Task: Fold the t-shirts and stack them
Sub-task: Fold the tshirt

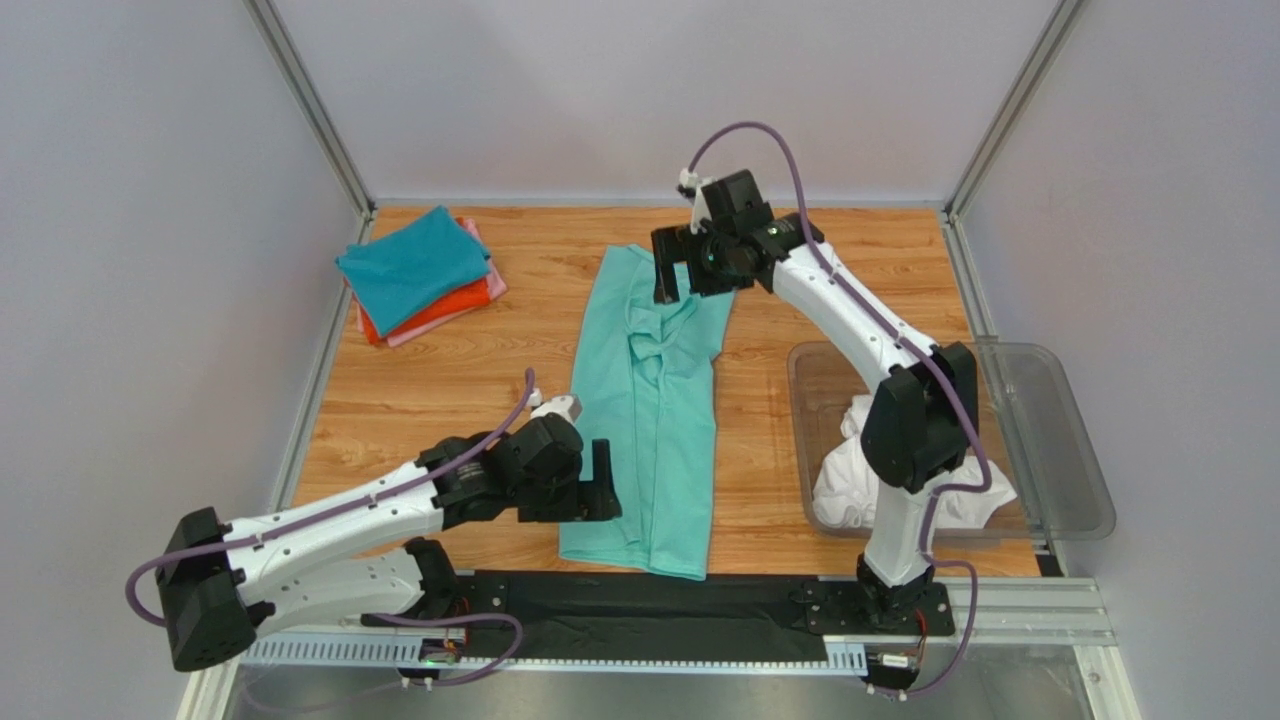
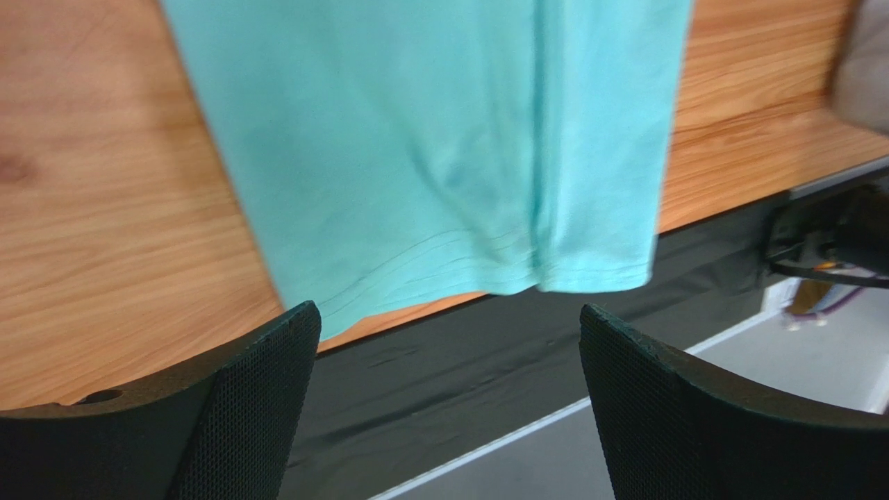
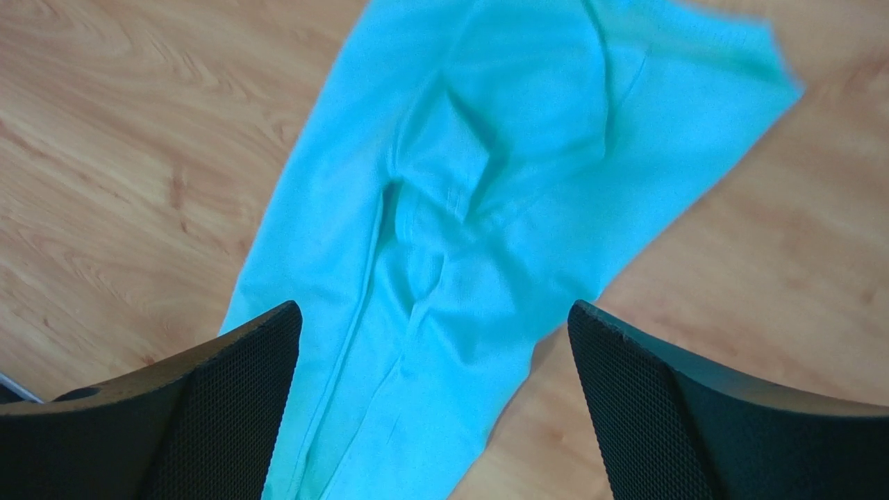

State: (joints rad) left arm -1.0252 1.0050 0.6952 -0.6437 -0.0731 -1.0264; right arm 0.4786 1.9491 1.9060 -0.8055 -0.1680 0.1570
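- Your left gripper [image 1: 606, 483] hovers wide open and empty just beside the near-left edge of the mint-green t-shirt [image 1: 646, 420], close to its hem.
- Your right gripper [image 1: 676, 267] hangs over the far end, above the collar and sleeves, its jaws equally wide and holding nothing.
- That shirt lies in the middle of the table [image 1: 421, 405] as a long lengthwise strip. Its hem reaches the black strip [image 1: 721, 608] at the near edge, and the sleeve cloth near the collar is bunched.
- If you pinch only the top layer at either end, the strip will likely peel open on the lift and lose its lengthwise fold.
- If you come in low at the hem, your fingers may catch the table edge or drag the cloth off.
- If the two arms lift unevenly, the cross fold will skew and the bunched sleeve may get trapped as a lump.
- A teal-blue t-shirt [image 1: 409, 267] tops the folded stack at far left. A white t-shirt [image 1: 842, 480] waits in the clear bin [image 1: 1074, 450].
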